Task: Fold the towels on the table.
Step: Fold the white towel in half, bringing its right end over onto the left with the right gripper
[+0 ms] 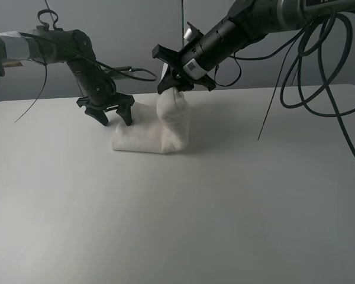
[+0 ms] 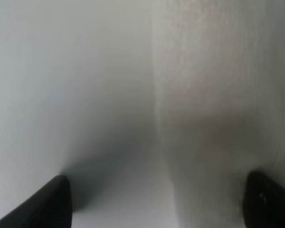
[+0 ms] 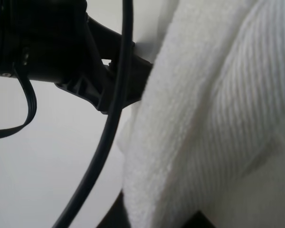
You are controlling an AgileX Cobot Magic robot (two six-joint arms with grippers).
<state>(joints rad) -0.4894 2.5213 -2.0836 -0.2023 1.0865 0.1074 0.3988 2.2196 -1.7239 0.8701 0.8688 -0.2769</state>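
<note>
A white terry towel [image 1: 148, 139] lies bunched at the back middle of the table [image 1: 165, 225]. My right gripper [image 1: 175, 81] is shut on one part of it and holds that part up, so the cloth hangs in a thick upright fold [image 1: 173, 115]. The right wrist view is filled by the towel [image 3: 204, 118], ribbed band showing. My left gripper [image 1: 113, 117] stands open, low over the towel's left end, pointing down. In the left wrist view its dark fingertips [image 2: 52, 204] straddle the towel's edge [image 2: 218, 95] and bare table [image 2: 61, 71].
Loose black cables [image 1: 319, 71] hang from the right arm over the table's back right, and one thin cable [image 1: 267, 115] drops toward the surface. A grey wall stands behind the table. The left arm's dark body [image 3: 61, 47] shows in the right wrist view.
</note>
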